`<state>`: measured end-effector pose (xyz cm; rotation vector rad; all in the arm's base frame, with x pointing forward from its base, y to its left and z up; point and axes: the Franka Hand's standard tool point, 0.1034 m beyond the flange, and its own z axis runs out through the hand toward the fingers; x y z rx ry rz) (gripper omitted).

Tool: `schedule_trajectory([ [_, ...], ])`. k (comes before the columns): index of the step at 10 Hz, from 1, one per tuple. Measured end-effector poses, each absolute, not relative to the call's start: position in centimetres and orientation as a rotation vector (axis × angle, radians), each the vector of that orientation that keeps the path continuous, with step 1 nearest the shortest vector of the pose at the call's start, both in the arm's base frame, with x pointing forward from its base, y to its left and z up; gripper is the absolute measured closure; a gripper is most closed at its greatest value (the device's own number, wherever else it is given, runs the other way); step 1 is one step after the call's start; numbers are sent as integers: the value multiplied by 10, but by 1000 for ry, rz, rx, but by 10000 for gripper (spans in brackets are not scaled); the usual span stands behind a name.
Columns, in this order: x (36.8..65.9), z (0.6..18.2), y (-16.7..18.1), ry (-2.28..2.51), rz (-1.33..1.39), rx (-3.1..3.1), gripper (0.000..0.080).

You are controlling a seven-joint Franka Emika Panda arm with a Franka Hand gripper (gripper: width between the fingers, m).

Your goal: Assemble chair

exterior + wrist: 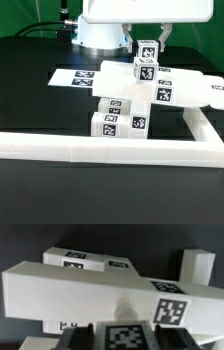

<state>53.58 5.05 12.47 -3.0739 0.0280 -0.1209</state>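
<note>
The gripper [146, 45] squeezes 1 small white part [146, 50] above the half-built chair [130, 100] in the table's middle; a slip could drop it or knock parts loose.

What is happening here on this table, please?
A robot arm is putting together a white chair from tagged plastic parts. Its gripper is shut on a small tagged part, held above the half-built chair. That assembly stands inside the white border rail, next to the marker board.
</note>
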Motion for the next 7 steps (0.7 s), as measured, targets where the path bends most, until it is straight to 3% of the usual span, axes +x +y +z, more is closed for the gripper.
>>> schedule_trajectory([
  [7, 523, 129, 59, 158, -42, -3056, 515],
])
